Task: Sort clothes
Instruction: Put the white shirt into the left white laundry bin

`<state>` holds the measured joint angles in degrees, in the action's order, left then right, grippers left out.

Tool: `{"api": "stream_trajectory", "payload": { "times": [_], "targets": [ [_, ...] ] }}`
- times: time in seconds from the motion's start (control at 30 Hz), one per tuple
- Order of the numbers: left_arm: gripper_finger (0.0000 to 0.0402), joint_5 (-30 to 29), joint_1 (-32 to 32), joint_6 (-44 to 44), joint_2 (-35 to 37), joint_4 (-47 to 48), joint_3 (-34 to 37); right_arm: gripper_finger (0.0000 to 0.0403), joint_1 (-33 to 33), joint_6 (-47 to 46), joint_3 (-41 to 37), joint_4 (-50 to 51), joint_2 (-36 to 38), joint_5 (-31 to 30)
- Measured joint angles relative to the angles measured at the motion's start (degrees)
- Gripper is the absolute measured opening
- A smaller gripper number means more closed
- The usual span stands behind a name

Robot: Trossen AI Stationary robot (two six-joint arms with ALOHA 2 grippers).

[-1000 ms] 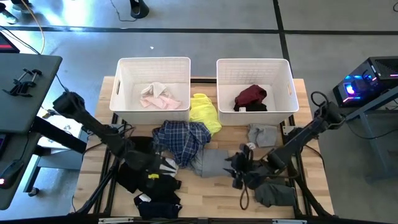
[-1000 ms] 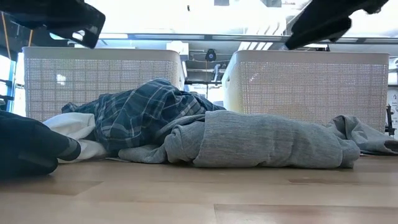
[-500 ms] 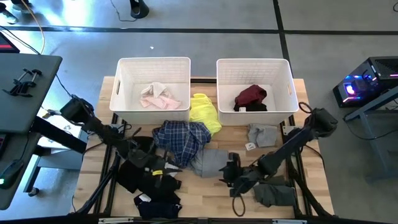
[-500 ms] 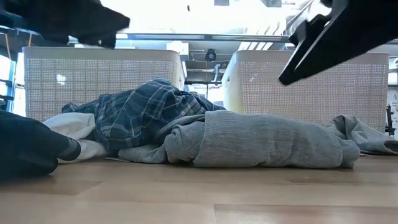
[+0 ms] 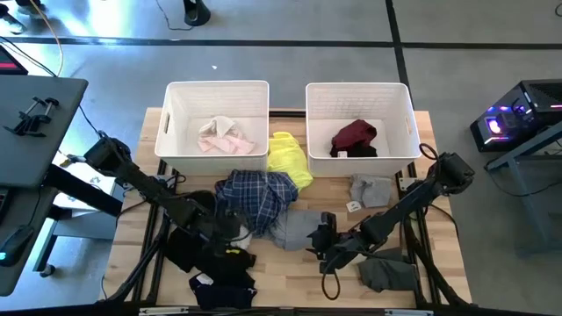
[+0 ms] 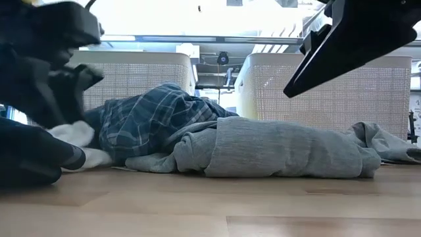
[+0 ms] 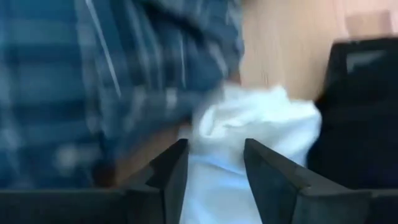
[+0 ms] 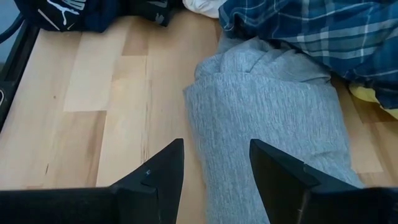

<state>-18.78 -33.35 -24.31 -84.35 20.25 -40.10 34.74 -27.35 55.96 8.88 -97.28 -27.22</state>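
High view: clothes heaped mid-surface; left claw (image 5: 230, 230) at white garment (image 5: 237, 232), lower left of plaid shirt (image 5: 256, 197). Right claw (image 5: 316, 239) beside grey garment (image 5: 294, 228). Wrist views: both claws' fingers apart, gripping nothing.

A light wooden table (image 5: 290, 268) fills the frame's centre. Two white bins (image 5: 217, 118) sit along its upper edge; yellow (image 5: 288, 156), plaid (image 5: 256, 195), grey (image 5: 297, 228) and black garments (image 5: 211, 263) lie scattered below them.
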Motion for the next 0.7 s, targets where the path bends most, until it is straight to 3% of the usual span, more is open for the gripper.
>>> {"api": "stream_trajectory", "payload": {
  "times": [0.13, 0.27, 0.4, 0.57, 0.7],
  "targets": [
    [0.0161, 1.88, -0.22, -5.82, -0.29, -0.4, 2.3, 0.0169, 0.0, 0.26, 0.0, -0.09, 0.01, -0.15],
    [0.0152, 1.51, -0.3, -5.27, -1.5, -6.78, 6.29, 0.0169, 0.0, -0.09, 0.0, -0.13, 0.01, -1.42],
    [0.011, 1.36, -0.32, -2.4, -2.4, -13.38, 9.03, 0.0169, 0.0, -1.12, 0.0, -0.16, 0.04, -2.26],
    [0.0019, 2.46, -0.28, 4.27, -2.7, -18.69, 9.32, 0.0169, -0.24, -1.14, 0.0, -0.46, 0.05, -3.06],
    [0.0018, 3.84, 0.09, 10.58, -2.19, -27.21, 9.64, 0.0169, -0.23, -2.44, 0.0, -0.68, 0.07, -8.92]
  ]
}}
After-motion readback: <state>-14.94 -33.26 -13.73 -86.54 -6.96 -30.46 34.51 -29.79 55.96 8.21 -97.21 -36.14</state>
